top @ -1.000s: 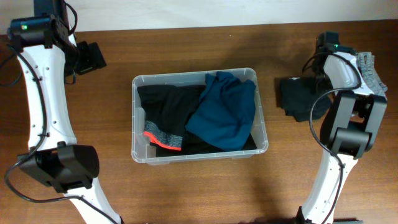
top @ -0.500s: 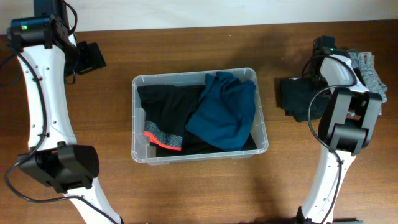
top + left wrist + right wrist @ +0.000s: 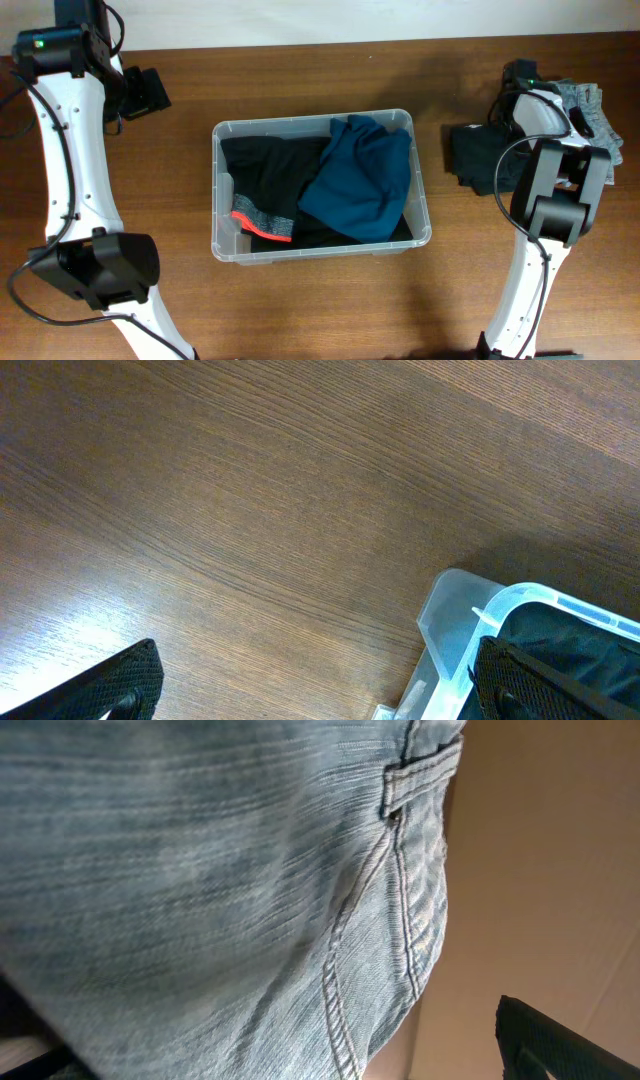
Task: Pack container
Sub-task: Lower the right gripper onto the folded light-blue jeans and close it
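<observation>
The clear container (image 3: 213, 190) stands mid-table, holding a black garment with an orange stripe (image 3: 262, 190) and a teal garment (image 3: 362, 180). My left gripper (image 3: 145, 92) hovers open beyond the container's far-left corner. In the left wrist view that corner (image 3: 470, 622) lies beside the right fingertip, and nothing is between the fingers of the left gripper (image 3: 320, 695). Light denim jeans (image 3: 200, 870) fill the right wrist view. There my right gripper (image 3: 300, 1065) stands open, close over them. In the overhead view the jeans (image 3: 592, 108) lie at the far right.
A folded black garment (image 3: 475, 155) lies on the table between the container and the jeans. Bare brown wood (image 3: 320, 300) surrounds the container. The right arm (image 3: 545, 200) rises from the near right edge, the left arm (image 3: 75, 180) from the near left.
The right arm has shifted slightly left and lower over the jeans. The left arm and the container's contents have not moved.
</observation>
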Motion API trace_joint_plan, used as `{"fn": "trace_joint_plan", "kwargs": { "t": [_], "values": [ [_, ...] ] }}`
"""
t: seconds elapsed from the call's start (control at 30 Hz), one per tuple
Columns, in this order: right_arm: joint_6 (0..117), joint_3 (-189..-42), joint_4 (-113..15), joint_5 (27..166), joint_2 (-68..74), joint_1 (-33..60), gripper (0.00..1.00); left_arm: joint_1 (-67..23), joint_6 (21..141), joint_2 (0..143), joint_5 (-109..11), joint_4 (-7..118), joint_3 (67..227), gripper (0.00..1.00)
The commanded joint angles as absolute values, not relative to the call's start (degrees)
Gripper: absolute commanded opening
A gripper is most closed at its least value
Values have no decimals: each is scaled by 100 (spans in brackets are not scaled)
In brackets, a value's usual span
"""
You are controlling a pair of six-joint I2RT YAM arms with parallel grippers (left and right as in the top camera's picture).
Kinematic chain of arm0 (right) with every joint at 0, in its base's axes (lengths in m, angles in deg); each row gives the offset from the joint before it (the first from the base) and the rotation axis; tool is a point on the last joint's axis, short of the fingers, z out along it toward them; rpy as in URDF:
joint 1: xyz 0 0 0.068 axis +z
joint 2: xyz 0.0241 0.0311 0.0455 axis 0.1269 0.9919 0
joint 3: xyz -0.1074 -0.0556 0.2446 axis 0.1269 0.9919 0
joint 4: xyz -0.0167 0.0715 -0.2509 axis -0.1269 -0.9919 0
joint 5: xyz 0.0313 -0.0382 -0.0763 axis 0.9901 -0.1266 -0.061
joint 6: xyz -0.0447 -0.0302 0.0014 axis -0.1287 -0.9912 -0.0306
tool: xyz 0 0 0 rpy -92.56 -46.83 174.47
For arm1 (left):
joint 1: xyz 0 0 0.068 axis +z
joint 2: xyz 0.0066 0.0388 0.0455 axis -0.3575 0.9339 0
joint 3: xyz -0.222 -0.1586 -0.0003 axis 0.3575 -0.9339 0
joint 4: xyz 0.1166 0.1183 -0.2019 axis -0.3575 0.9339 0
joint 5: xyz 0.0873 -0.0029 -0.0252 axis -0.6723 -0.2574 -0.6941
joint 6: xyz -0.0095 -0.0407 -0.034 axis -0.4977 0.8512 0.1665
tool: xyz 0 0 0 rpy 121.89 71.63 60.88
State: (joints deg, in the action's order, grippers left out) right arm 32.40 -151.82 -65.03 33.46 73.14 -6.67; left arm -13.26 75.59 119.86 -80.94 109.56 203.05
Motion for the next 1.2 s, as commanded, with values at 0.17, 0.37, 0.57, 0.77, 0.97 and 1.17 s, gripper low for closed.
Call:
{"fn": "trace_joint_plan", "kwargs": {
  "t": [0.17, 0.37, 0.57, 0.77, 0.97, 1.17],
  "values": [
    [3266, -15142, -6311, 3630, 7897, -964, 100, -1300, 7616, 11938, -8053, 10961, 20287, 99],
    [3266, -15142, -6291, 3779, 8081, -1003, 63, -1300, 7616, 11938, -8053, 10961, 20287, 99],
    [3288, -15140, -6230, 4002, 8125, -999, 49, -1300, 7616, 11938, -8053, 10958, 20287, 99],
    [3288, -15140, -6213, 4000, 8125, -999, 34, -1300, 7616, 11938, -8053, 10961, 20287, 99],
    [3288, -15140, -6208, 3997, 8122, -997, 14, -1300, 7616, 11938, -8053, 10958, 20287, 99],
    [3290, -15153, -6232, 3949, 8111, -964, 4, -1300, 7616, 11938, -8053, 10961, 20287, 99]
  ]
}}
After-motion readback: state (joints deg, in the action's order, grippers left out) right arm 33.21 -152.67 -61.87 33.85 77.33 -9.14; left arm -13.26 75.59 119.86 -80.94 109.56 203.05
